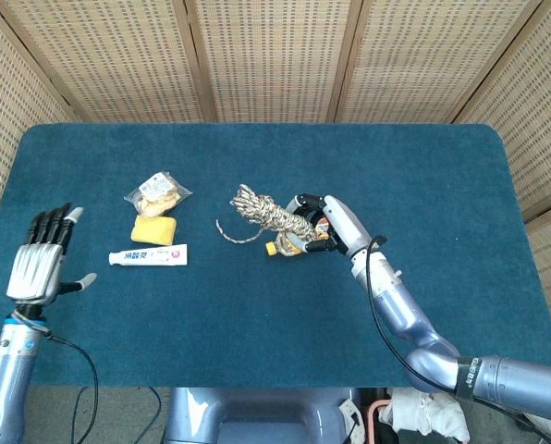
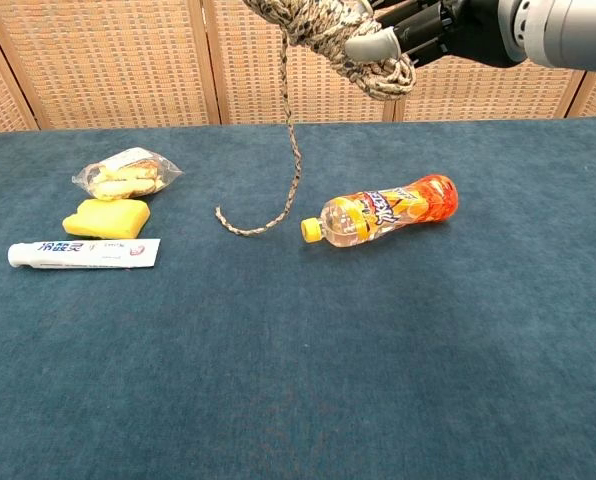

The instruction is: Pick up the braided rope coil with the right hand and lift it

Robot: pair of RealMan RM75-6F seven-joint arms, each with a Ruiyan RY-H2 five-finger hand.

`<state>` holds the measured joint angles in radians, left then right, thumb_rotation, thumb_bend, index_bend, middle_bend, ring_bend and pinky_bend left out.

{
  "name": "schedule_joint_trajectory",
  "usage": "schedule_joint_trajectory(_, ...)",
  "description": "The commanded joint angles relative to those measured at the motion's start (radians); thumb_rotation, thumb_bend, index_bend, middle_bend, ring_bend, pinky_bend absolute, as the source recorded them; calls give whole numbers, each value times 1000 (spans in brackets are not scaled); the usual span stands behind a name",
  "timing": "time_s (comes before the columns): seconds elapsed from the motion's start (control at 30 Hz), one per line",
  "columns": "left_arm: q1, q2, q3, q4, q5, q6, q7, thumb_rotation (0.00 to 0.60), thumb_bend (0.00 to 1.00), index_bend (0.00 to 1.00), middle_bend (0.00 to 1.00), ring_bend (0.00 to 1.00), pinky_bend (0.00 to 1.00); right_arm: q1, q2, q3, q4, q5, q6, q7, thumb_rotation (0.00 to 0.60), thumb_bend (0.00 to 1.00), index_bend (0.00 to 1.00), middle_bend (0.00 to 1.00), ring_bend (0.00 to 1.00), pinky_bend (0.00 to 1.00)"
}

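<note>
Toothpaste tube [image 2: 83, 253] lies nearest you on the blue surface [image 2: 378, 380], at the left, with a yellow sponge [image 2: 106, 217] just behind it and a clear snack bag [image 2: 126, 172] behind that. Right of these, a capped orange drink bottle [image 2: 383, 213] lies on its side, cap toward the sponge. Your left hand [image 1: 42, 257] floats at the surface's left edge, fingers spread and holding nothing. Further back and up, your right hand [image 1: 329, 226] has its fingers wrapped around the braided rope coil [image 2: 333, 35], which is held clear of the surface, above the bottle. One loose strand hangs straight down from the coil, and its curled tail rests on the surface just left of the bottle's cap. Woven screen panels [image 2: 128, 60] stand behind the far edge.
</note>
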<state>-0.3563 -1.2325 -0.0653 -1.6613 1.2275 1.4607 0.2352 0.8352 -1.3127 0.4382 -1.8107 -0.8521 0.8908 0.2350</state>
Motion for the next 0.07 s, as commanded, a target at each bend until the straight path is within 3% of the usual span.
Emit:
schedule_joint_trajectory(0.03,53,43,26,-52,-18,43,54,600,0,0,0,0,0,-4,0,0,-12,-2,9,-4,600,749,671,649,433,520)
schedule_joint_trajectory(0.07,56,45,26,-54,-11,46,58,600,0,0,0,0,0,-5,0,-1,-17,-2,14,-6,600,749,671,649,433,520)
